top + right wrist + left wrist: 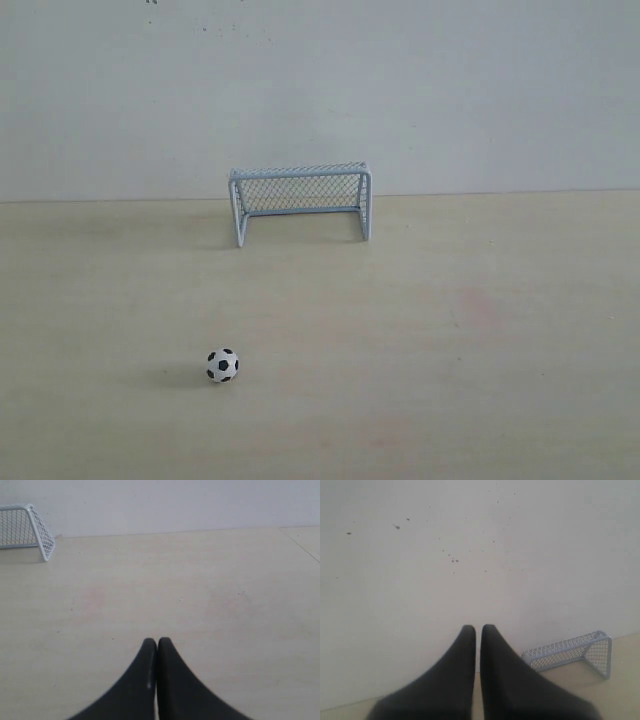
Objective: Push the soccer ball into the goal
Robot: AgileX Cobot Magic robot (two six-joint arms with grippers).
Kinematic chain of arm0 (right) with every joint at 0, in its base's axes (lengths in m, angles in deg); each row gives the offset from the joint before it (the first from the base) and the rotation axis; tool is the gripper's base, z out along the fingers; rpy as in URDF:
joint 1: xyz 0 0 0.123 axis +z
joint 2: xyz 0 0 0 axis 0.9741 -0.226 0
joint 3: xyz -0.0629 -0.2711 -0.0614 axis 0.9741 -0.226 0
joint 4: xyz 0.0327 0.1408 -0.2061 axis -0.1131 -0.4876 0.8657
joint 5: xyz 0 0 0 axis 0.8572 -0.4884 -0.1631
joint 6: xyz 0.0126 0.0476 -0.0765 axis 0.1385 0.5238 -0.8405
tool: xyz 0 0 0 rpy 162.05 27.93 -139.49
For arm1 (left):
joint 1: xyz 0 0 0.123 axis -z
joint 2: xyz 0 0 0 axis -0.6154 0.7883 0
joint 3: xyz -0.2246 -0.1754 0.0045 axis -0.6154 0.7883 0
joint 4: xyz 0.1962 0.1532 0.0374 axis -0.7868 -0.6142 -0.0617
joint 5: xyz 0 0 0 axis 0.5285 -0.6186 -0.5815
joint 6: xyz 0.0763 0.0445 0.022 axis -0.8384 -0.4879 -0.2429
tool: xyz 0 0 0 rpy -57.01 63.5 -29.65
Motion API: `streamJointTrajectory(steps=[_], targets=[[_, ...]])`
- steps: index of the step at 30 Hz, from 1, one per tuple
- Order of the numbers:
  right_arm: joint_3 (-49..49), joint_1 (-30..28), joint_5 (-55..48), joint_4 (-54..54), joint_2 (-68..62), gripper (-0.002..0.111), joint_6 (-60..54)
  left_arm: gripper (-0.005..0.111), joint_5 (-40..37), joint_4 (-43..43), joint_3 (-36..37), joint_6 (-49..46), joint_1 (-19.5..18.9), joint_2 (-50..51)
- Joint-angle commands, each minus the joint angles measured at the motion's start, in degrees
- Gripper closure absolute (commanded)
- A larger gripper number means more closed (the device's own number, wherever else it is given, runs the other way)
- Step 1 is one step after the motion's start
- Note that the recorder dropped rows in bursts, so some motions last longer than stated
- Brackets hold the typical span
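Separating soccer ball (222, 365) from goal (300, 176): tabletop (310, 300)

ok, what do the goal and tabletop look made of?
goal: pale blue-white tube frame, matte, likely painted metal or plastic; the fine diamond netting looks like wire mesh.
tabletop: light wood-grain streaks, low sheen, probably laminate or veneer; cannot tell which.
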Motion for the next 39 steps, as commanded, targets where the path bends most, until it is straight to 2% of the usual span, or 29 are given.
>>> streamJointTrajectory(steps=[1, 7, 11, 18, 21, 25, 29, 33, 37, 39], targets=[[0.0, 0.1, 0.7, 0.0, 0.3, 0.108, 0.0, 0.102, 0.8, 0.4, -0.2, 0.2, -0.1, 1.1], [0.0, 0.1, 0.7, 0.0, 0.3, 0.108, 0.0, 0.102, 0.6, 0.4, -0.4, 0.2, -0.1, 5.4], [0.0, 0.1, 0.7, 0.0, 0.3, 0.108, 0.0, 0.102, -1.8, 0.4, -3.1, -1.9, -0.1, 10.7], [0.0, 0.1, 0.7, 0.0, 0.3, 0.108, 0.0, 0.102, -16.5, 0.4, -14.8, -16.5, -0.1, 22.7], [0.0, 0.1, 0.7, 0.0, 0.3, 0.108, 0.0, 0.102, -19.6, 0.4, -19.3, -23.7, -0.1, 28.3], [0.0, 0.1, 0.7, 0.0, 0.3, 0.108, 0.0, 0.102, -20.5, 0.4, -22.3, -25.5, -0.1, 34.0], [0.0, 0.1, 0.7, 0.0, 0.3, 0.108, 0.0, 0.102, -28.6, 1.6, -24.3, -34.8, 0.1, 37.4], [0.0, 0.1, 0.7, 0.0, 0.3, 0.108, 0.0, 0.102, -42.3, 2.9, -24.3, -49.0, 0.1, 39.7], [0.0, 0.1, 0.7, 0.0, 0.3, 0.108, 0.0, 0.102, -55.8, 7.7, -24.3, -62.7, 0.1, 41.6], [0.0, 0.1, 0.7, 0.0, 0.3, 0.108, 0.0, 0.102, -59.9, 11.9, -24.3, -67.5, 0.1, 42.6]])
